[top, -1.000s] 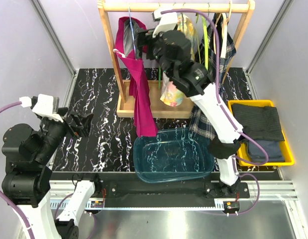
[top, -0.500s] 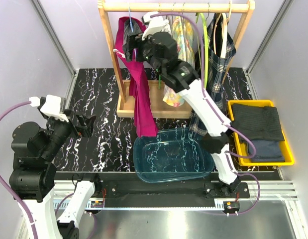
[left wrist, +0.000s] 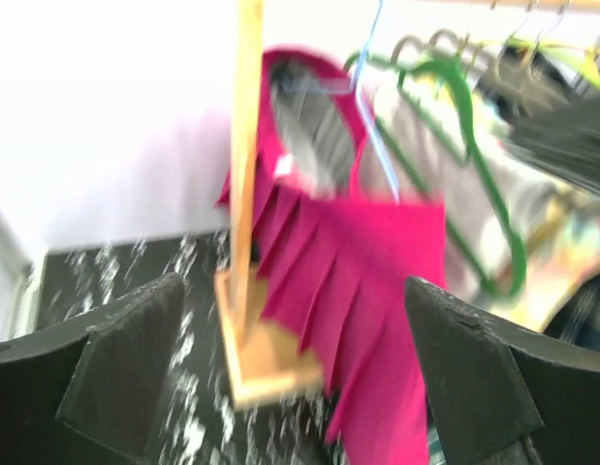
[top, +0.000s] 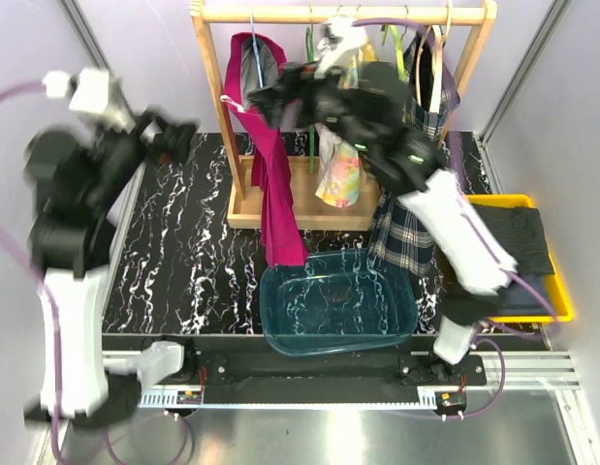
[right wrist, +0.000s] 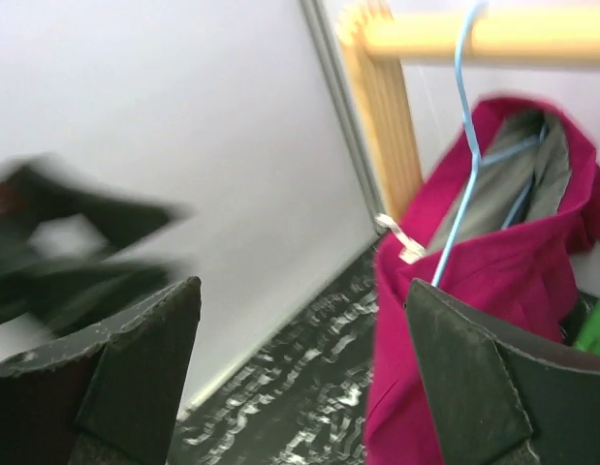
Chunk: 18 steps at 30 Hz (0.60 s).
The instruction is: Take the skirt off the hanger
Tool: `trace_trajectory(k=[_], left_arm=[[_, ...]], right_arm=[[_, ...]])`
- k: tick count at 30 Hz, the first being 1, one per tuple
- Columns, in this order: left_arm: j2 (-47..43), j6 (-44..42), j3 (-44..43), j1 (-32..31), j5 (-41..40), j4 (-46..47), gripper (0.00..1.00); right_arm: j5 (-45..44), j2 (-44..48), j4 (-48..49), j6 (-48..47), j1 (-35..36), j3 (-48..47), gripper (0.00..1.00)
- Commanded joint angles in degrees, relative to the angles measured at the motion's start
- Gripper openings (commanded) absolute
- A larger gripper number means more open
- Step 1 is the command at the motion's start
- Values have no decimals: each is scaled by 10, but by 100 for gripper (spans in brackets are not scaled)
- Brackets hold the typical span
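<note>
Skirt (right wrist: 479, 291) of magenta cloth, pleated and lined in grey, shows between the two dark fingers of the right gripper (right wrist: 300, 373). Those fingers stand wide apart with nothing in them. The gripper is raised near the left end of the wooden rail (right wrist: 532, 34), close to the cloth but not touching it. The waist of the garment is draped over a blue wire hanger (right wrist: 457, 184) hooked on that rail, just beside the rack's upright post (left wrist: 244, 194). From there the pleats fall straight down, and the hem ends near the far rim of a blue tub (top: 280, 329) on the marbled table (top: 183, 252). Further along the rail hang a green hanger (left wrist: 474, 131) and a floral garment (top: 340, 174). The left gripper (left wrist: 300, 363) is also wide and empty — it is lifted to the left of the rack, facing the pleats from well apart, and its view is blurred. The cloth looks light, soft and limp, so it will likely sag and slip rather than hold a shape. The best hold seems to be a pinch of doubled fabric at the waist, beside the hanger's shoulder, not on the thin wire — that may swing.
</note>
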State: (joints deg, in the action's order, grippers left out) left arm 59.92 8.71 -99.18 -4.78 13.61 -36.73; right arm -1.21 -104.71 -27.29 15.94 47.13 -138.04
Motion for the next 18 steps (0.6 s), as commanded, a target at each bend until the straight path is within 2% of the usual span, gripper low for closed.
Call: trace_trajectory(k=[1, 4, 7, 11, 18], left_arm=[[111, -1, -94, -97, -84, 75, 99], [171, -4, -143, -164, -126, 83, 99], [208, -6, -147, -196, -168, 107, 99], [251, -4, -144, -210, -212, 148, 99], [342, -11, -231, -217, -276, 155, 99]], right_arm=[[55, 162, 109, 33, -4, 119, 94], [43, 244, 162, 47, -3, 231, 95], [28, 301, 180, 54, -4, 307, 95], [16, 372, 194, 63, -4, 395, 95], [-6, 435, 208, 82, -4, 504, 94]])
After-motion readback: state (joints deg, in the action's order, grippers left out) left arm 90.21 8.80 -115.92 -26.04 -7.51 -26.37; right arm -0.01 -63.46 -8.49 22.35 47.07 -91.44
